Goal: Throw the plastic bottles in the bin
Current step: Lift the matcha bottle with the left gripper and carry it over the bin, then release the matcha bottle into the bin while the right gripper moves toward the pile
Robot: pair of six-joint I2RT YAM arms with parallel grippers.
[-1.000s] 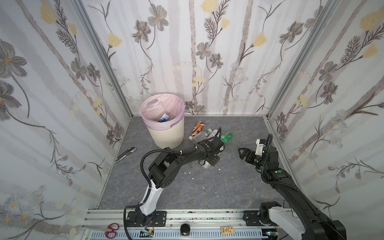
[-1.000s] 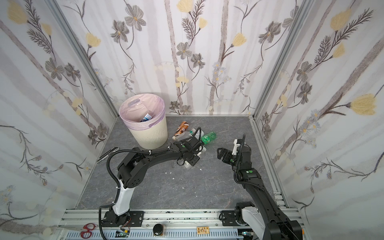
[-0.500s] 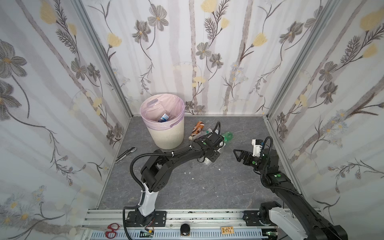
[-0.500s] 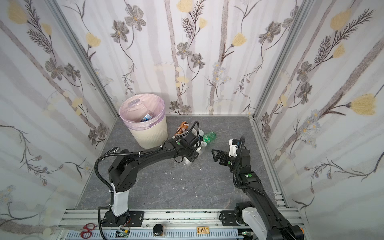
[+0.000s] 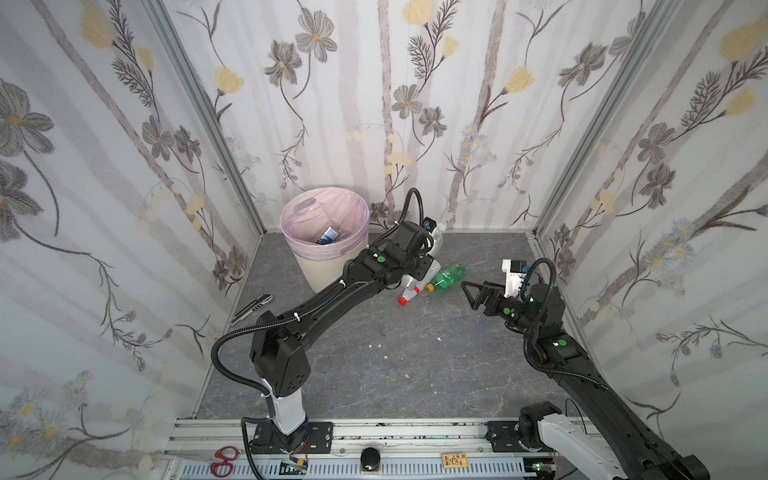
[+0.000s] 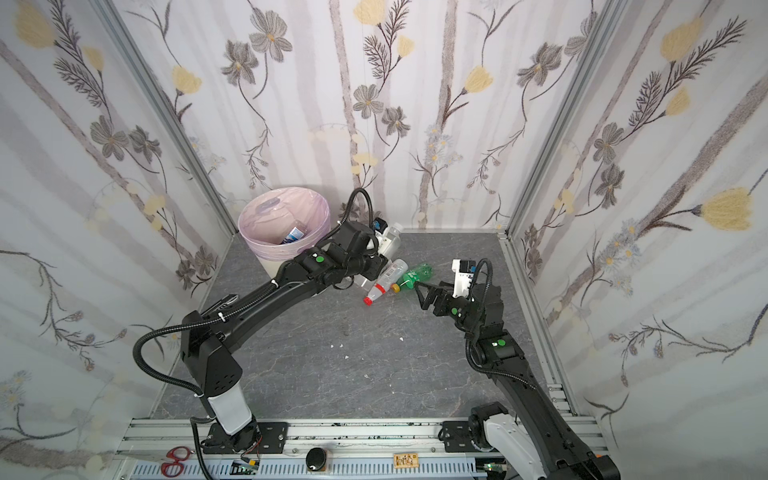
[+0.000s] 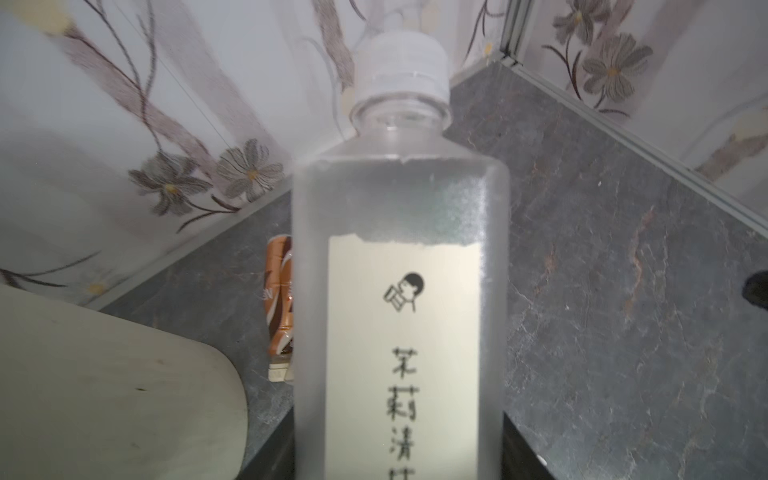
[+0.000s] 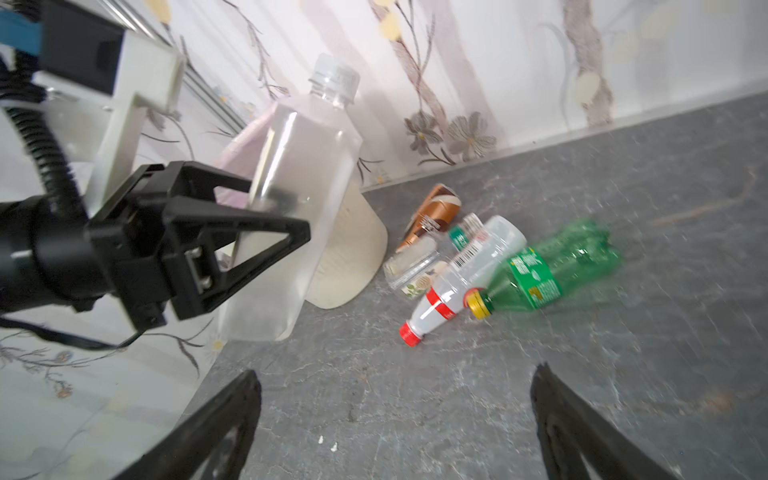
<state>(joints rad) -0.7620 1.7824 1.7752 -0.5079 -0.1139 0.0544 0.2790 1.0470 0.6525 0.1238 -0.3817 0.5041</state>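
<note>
Step in hand: judged to be the carry of the frosted bottle [image 7: 399, 249] to the bin [image 5: 320, 274]; release not yet made.
Left claw [image 8: 286, 214]: clamped across the body of the frosted bottle, which hangs clear of the worktop [image 5: 415, 365].
Frosted bottle position: in both top views, just right of the bin's rim, slightly above frame centre, white cap toward the back wall.
Bin: upright, left of centre, bag-lined mouth unobstructed, with bottles already inside.
Right claw [image 5: 468, 296]: jaws wide apart and empty, low and near the cap end of the green bottle [image 5: 446, 276].
Remaining items: the green bottle, the red-capped bottle [image 5: 411, 289] and the brown bottle [image 8: 432, 212] lie clustered right of the bin's base.
Procedure: raise the bottle above the rim, centre it over the mouth, then part the claw.
Caution: the bottle is long, so a low approach may strike the rim and tip the bin.
Coordination: hold the right arm back from the left arm's path.
</note>
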